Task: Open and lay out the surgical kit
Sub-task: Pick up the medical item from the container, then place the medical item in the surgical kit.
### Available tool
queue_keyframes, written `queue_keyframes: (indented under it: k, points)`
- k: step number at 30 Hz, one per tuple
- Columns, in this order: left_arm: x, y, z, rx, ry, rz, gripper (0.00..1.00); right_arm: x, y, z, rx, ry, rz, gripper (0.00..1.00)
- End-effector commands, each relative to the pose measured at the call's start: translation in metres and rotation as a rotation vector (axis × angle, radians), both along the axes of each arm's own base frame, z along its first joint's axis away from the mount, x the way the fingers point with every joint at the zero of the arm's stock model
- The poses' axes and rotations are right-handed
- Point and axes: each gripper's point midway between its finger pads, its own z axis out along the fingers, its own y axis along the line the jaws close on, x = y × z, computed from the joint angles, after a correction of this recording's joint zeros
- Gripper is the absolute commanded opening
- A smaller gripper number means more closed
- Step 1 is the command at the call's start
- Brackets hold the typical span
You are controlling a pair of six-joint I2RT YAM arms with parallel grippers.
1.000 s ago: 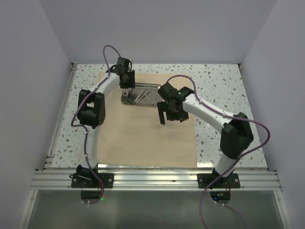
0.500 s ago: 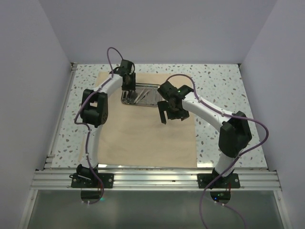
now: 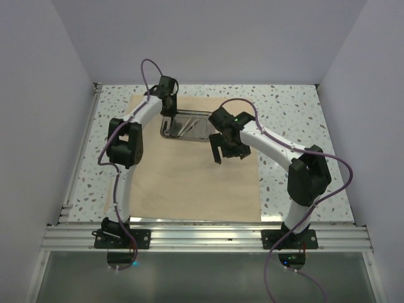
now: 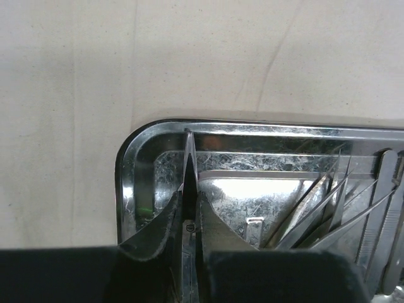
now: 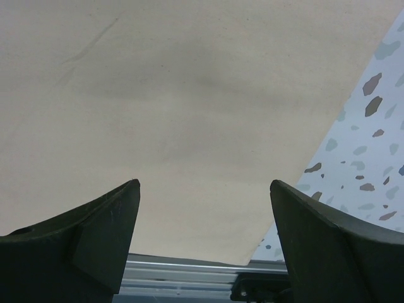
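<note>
The beige cloth wrap (image 3: 189,183) lies spread flat on the table. The shiny steel tray (image 3: 202,116) sits on its far part. In the left wrist view, my left gripper (image 4: 188,202) is shut on the thin scissors (image 4: 189,151), blade edge-up, at the tray's (image 4: 129,170) left end. Several other thin metal tools (image 4: 328,208) lie fanned in the tray to the right. From above, the left gripper (image 3: 168,117) is at the tray's left end. My right gripper (image 3: 226,154) hovers open over the cloth (image 5: 189,95) just near-right of the tray, with nothing between its fingers.
The speckled tabletop (image 3: 290,107) shows around the cloth, and in the right wrist view (image 5: 372,145) past the cloth's right edge. An aluminium rail (image 3: 202,237) runs along the near edge. White walls enclose the left, right and back sides.
The left gripper's jaws have come together on the scissors at the tray's left end. The right arm has barely moved.
</note>
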Motion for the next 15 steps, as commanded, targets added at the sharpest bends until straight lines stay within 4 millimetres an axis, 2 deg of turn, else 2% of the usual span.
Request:
queue_keyframes:
  k: [1,6,10,13,14,15]
  points:
    - [0.02,0.001,0.042,0.002,-0.088,0.009,0.0,0.007,0.001,0.007,0.001,-0.021,0.014,0.87]
    - [0.027,-0.002,0.067,-0.012,-0.13,0.005,0.0,0.005,0.0,0.005,-0.003,-0.015,0.013,0.87]
    - [0.018,-0.001,0.08,-0.017,-0.122,-0.002,0.0,0.005,0.001,0.006,0.004,-0.016,0.013,0.87]
    - [-0.013,0.004,0.074,-0.024,-0.083,-0.004,0.0,0.006,0.004,0.01,0.023,-0.019,0.026,0.88]
    - [-0.025,0.005,0.096,-0.043,-0.119,-0.004,0.0,0.006,0.006,0.01,0.033,-0.019,0.032,0.89]
    - [-0.05,0.007,0.068,-0.039,-0.058,-0.01,0.0,0.008,0.009,0.012,0.042,-0.026,0.038,0.91]
